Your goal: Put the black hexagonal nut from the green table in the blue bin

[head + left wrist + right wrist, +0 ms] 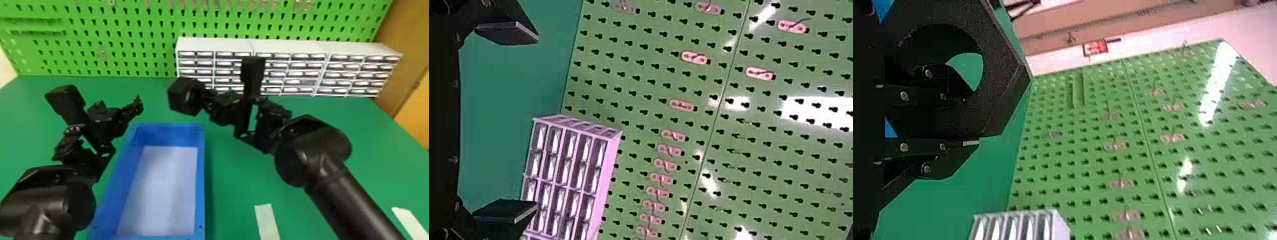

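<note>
My right fingers [209, 96] clamp the nut [176, 99], upper centre of the head view, just above the far rim of the bin [200, 178]; the right wrist view shows its open hole. My left fingers [138, 104] stand wide apart, tabletop [509, 125] between them.

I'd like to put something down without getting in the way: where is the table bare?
Bare green table lies between the blue bin and the pale strip nearest it, and beyond the right arm, before the drawers. Crowded: the bin's far end, flanked by the left gripper and the held black nut.
</note>
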Available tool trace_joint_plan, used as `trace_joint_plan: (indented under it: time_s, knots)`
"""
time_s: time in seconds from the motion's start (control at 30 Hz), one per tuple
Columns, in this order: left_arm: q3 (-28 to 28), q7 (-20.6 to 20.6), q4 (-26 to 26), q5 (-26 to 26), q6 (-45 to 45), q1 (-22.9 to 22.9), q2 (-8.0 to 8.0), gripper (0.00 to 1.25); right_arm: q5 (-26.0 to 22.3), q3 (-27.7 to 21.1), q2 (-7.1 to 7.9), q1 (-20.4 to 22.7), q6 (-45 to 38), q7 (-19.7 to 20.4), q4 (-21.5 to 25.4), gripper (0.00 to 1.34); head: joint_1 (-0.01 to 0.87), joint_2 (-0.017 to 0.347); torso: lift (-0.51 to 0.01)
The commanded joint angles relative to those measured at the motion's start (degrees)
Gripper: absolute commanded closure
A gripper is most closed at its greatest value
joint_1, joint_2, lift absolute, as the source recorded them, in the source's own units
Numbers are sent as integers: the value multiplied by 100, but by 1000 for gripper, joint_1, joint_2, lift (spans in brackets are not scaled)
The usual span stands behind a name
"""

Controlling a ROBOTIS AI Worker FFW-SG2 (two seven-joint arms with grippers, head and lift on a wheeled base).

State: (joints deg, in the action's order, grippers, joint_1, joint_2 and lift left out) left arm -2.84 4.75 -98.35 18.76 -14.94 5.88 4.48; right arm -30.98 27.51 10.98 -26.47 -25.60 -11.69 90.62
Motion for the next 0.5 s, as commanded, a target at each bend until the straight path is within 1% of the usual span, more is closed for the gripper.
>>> trace_joint_plan:
  time_s: [0.0,0.3,0.47]
  knots:
    - [-59,0,0,-3,0,1,0,117,-145,396,54,-43,2,1,-62,1004,692,9,-97]
    - [-94,0,0,-12,0,9,0,117,-277,906,168,-148,-6,-8,-141,1004,692,9,-97]
    - [-94,0,0,-12,0,18,0,117,-330,1090,194,-210,-6,-8,-185,1004,692,9,-97]
